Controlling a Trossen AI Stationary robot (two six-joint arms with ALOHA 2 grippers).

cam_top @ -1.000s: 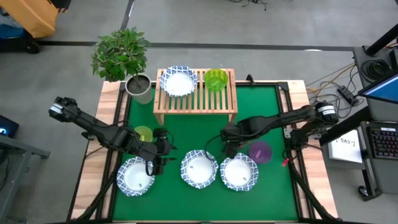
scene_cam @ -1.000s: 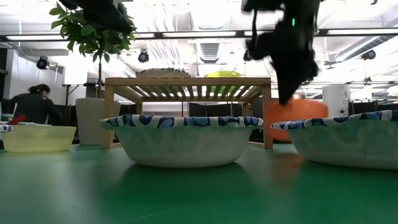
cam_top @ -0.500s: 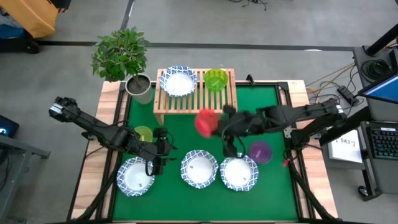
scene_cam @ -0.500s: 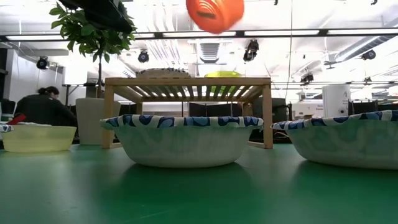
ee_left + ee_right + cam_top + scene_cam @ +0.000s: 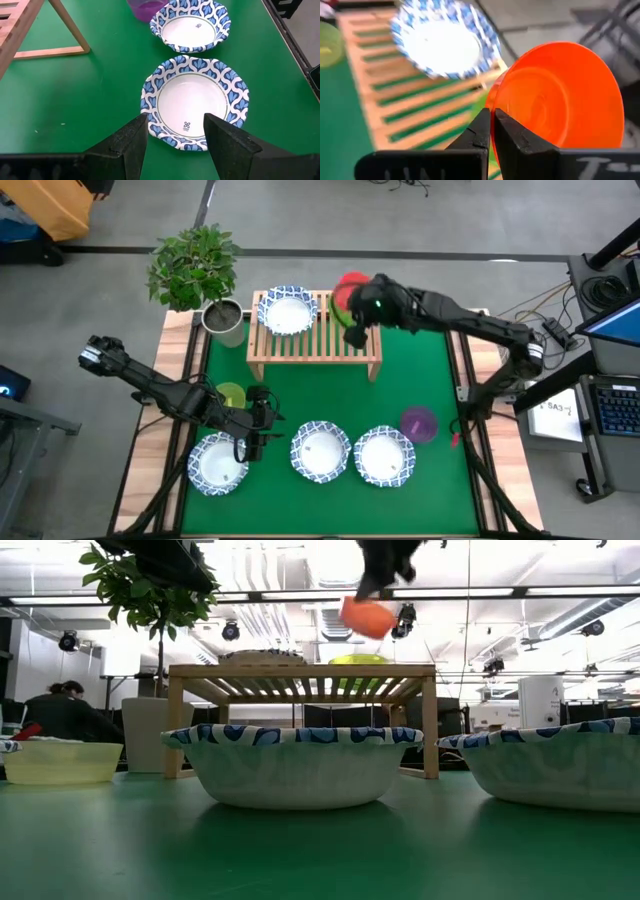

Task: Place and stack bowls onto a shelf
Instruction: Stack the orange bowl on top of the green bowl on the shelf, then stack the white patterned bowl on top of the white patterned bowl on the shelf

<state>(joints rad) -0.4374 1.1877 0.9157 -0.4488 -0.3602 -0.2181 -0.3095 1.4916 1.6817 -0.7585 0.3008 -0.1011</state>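
Note:
My right gripper [image 5: 358, 298] is shut on an orange-red plastic bowl [image 5: 347, 287], held above the right part of the light-wood shelf [image 5: 315, 348]; the low view shows the bowl [image 5: 367, 617] over the shelf top [image 5: 300, 670]. On the shelf stand a blue-rimmed white bowl [image 5: 287, 311] and a green bowl [image 5: 342, 311], partly hidden by the red one. My left gripper [image 5: 175, 145] is open and empty, well above the table between two blue-rimmed bowls [image 5: 218, 463] [image 5: 320, 450]. A third [image 5: 385, 457] stands to their right. My right gripper pinches the orange-red bowl's rim [image 5: 496, 107] between its two fingers, the bowl's wall running between them. The bowl is lifted clear of the shelf and tipped on its side, hanging off the fingertips.
A potted plant [image 5: 222, 318] stands at the shelf's left end. A pale yellow-green bowl [image 5: 230, 394] and a purple bowl [image 5: 418, 423] stand on the green mat. A person sits in the room behind [image 5: 60, 710].
My right gripper has lifted the orange-red bowl from the mat beside the purple bowl and carried it up and toward the table's far edge, to above the shelf's right part. The bowl has tipped on its side on the way.

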